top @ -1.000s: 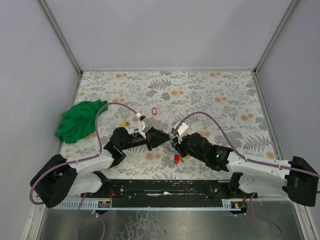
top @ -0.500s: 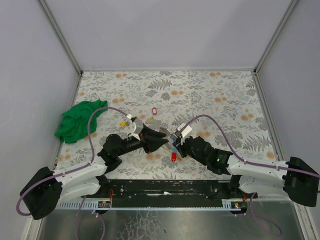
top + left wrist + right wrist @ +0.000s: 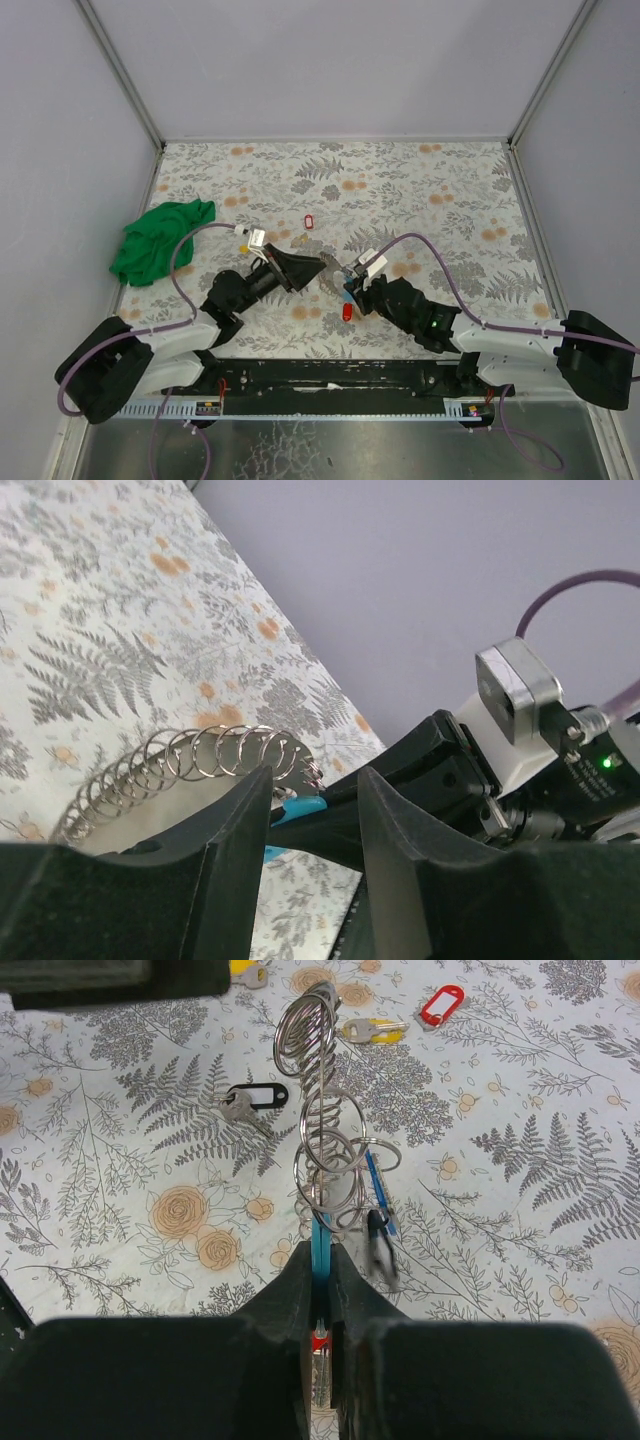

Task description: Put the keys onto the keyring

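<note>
Left gripper: your left gripper stands partly open with a clear gap between its fingers, and you can see nothing clamped in it.
Right gripper: your right gripper is pinched closed on the blue tag, low at the centre of the right wrist view.
Keyring: the keyring chain, a string of linked metal rings, runs from the blue tag straight up the right wrist frame. Its top ring ends just beside the dark edge of your left gripper at the upper left.
Keyring from the left wrist: the same rings curve in from the lower left and end just beyond the left finger. The end ring and the blue tag show through the gap. Whether the ring touches the finger cannot be told.
Keys on the ring: the hanging keys dangle from the lower rings, just right of your right gripper's tips; they are blurred.
Red tag: a red tag hangs just below your right gripper in the overhead view.
Loose keys: the black-tagged key lies on the table left of the chain. The yellow-tagged key and the red-tagged key lie toward the upper right, all apart from both grippers.
Cloth: a green cloth lies at the left edge of the overhead frame.
</note>
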